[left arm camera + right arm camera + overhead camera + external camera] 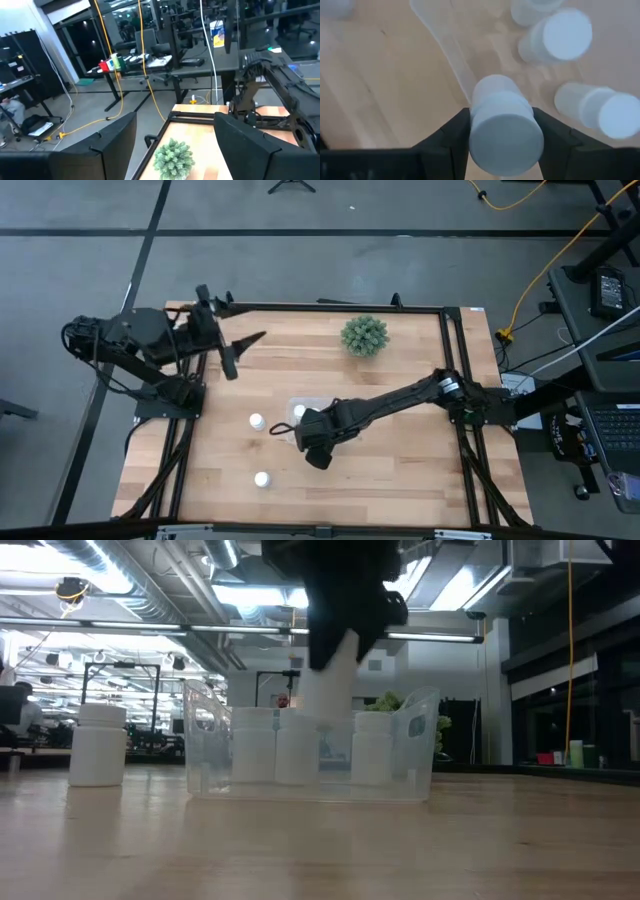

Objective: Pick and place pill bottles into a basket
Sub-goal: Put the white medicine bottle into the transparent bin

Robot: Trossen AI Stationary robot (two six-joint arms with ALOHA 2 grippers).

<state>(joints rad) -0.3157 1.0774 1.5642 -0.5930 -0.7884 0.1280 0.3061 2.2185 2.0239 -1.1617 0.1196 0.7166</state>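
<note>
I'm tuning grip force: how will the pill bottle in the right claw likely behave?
The pill bottle looks rigid and smooth, so it may slip between the right claw fingers if held loosely. It is probably light. Being taller than wide, it might tip if dropped into the basket askew.

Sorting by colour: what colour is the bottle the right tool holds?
White, cap included; the right wrist view shows the bottle in the right tool best.

Left gripper: two dark fingers spread apart, nothing between. Green spiky plant on wood table, near black frame. Right arm farther off across table. Beyond: desks, yellow cables, white cable, black cabinet.
</note>
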